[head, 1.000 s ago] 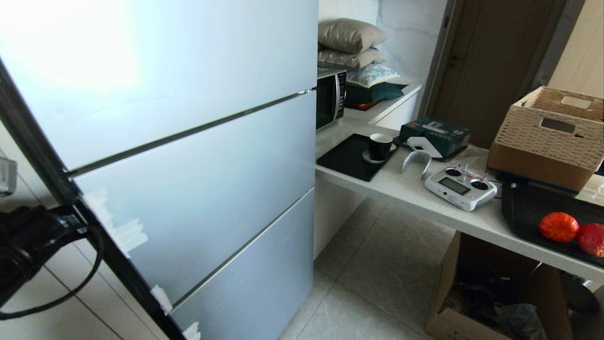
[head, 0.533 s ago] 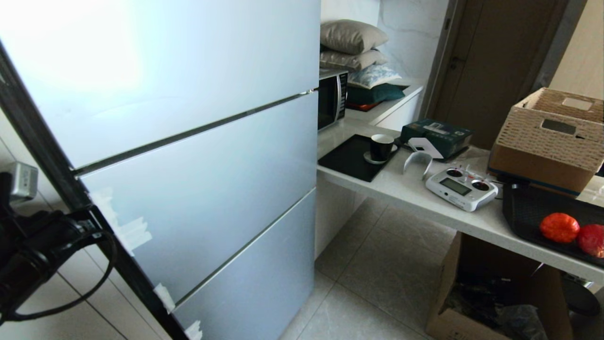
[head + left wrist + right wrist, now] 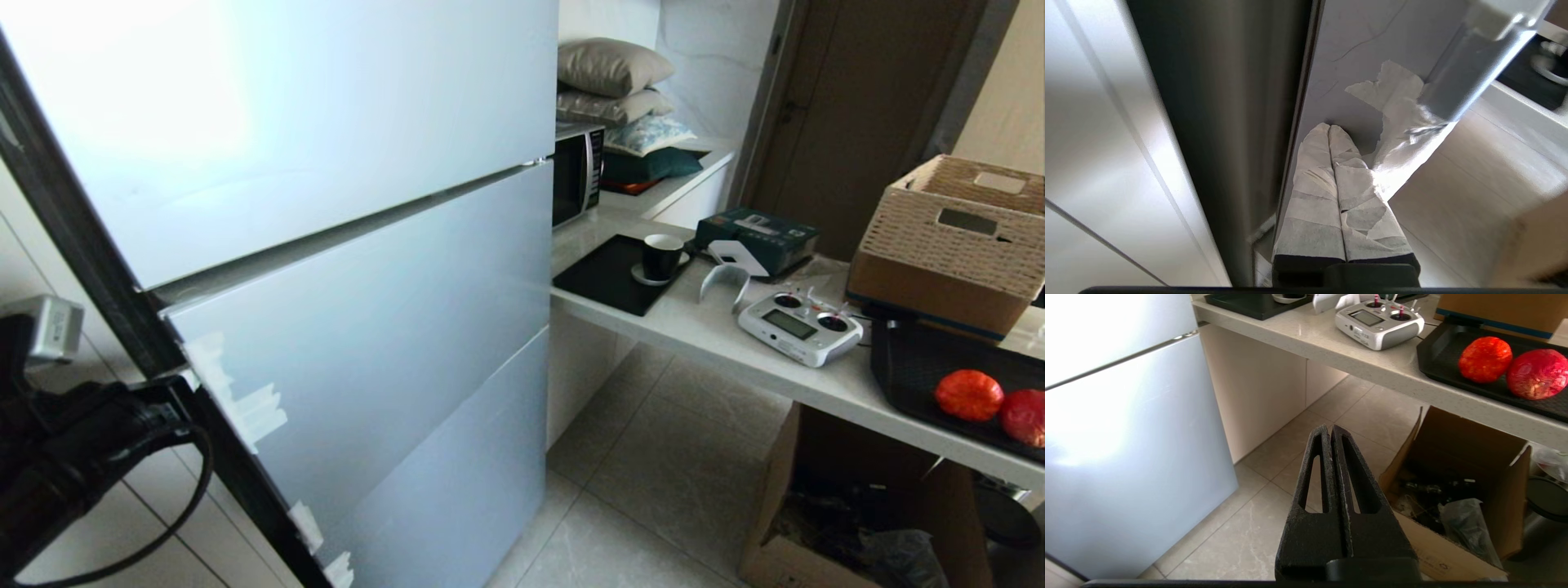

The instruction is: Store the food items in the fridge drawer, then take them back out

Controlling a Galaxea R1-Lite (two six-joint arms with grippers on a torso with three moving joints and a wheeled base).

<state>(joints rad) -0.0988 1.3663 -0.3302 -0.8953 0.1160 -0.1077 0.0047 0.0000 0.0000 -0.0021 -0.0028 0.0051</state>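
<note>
Since a second ago the middle fridge panel (image 3: 359, 327) has come away from the cabinet: the seam above it, a thin dark line before, now gapes as a wedge, widest at the panel's left end and tapering toward its right corner. My left gripper (image 3: 1331, 130) is doing that work. Its tape-wrapped fingers (image 3: 1314, 196) are pressed together, with nothing between them, and tucked behind the panel's left edge, beside the torn tape patches (image 3: 1392, 110) stuck there, so I judge it is levering the panel outward, not pinching it. In the head view the left arm (image 3: 65, 441) shows low down, left of the panel, farther in than it was. The clear fridge drawer itself is not in sight; I take it to sit behind this panel, but cannot confirm that. The food items have not been touched: the orange-red fruit (image 3: 968, 394) and the deeper red fruit (image 3: 1024, 416) lie touching each other on the black tray (image 3: 906, 367), on the counter (image 3: 718, 335) well to the right of the panel, past the white remote controller (image 3: 798, 326). My right gripper (image 3: 1331, 428) hangs over the floor right of the panel, jaws closed on nothing, idle. So the storing half has barely begun: the panel needs much more travel before either fruit can go in, and I would watch that the closed fingers do not slip off the edge as the gap widens.
</note>
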